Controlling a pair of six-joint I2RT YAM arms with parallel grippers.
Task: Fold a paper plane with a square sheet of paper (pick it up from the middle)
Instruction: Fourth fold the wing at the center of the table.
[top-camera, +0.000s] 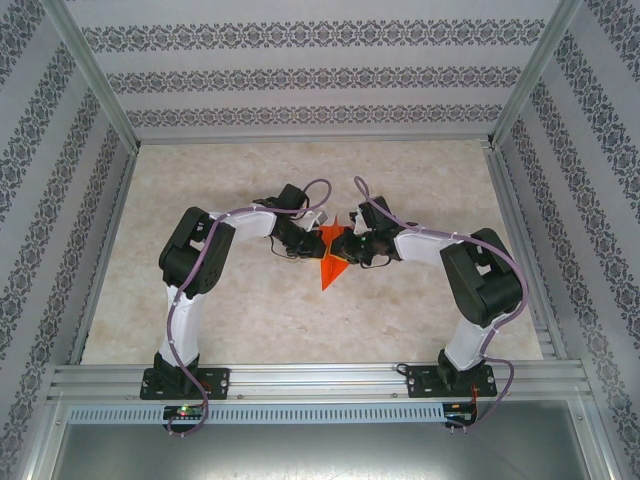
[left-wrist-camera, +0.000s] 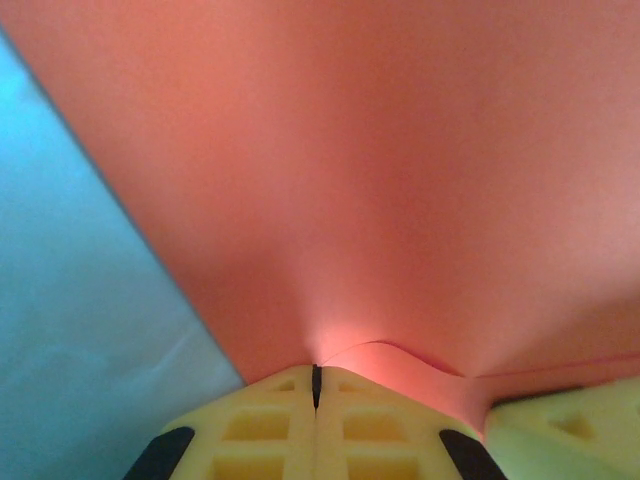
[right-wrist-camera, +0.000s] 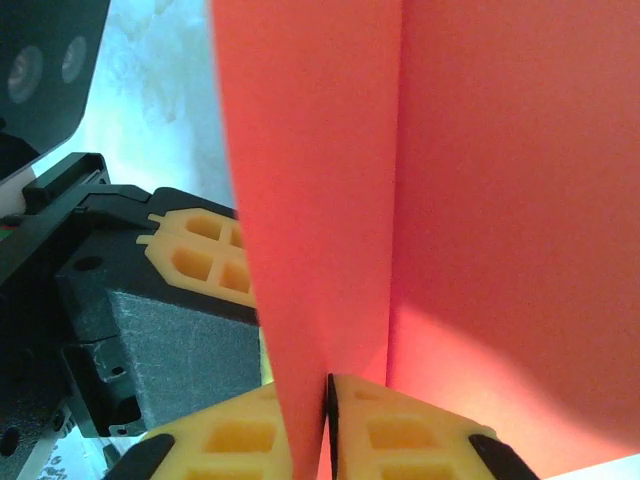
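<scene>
The orange-red sheet of paper (top-camera: 328, 268) is held up over the middle of the table, folded, with a point toward the near edge. My left gripper (top-camera: 318, 240) reaches it from the left and my right gripper (top-camera: 343, 248) from the right, almost touching. In the left wrist view the paper (left-wrist-camera: 380, 180) runs down into the shut yellow jaws of the left gripper (left-wrist-camera: 316, 385). One finger of the right gripper (left-wrist-camera: 570, 430) shows at the lower right. In the right wrist view a flap of paper (right-wrist-camera: 310, 200) passes between the part-open jaws of the right gripper (right-wrist-camera: 327, 390). The left gripper's fingers (right-wrist-camera: 195, 245) sit just beside it.
The marbled tabletop (top-camera: 200, 320) lies below both grippers. Patterned walls with aluminium posts (top-camera: 95, 80) close in the left, back and right sides. An aluminium rail (top-camera: 320, 378) carries the arm bases at the near edge.
</scene>
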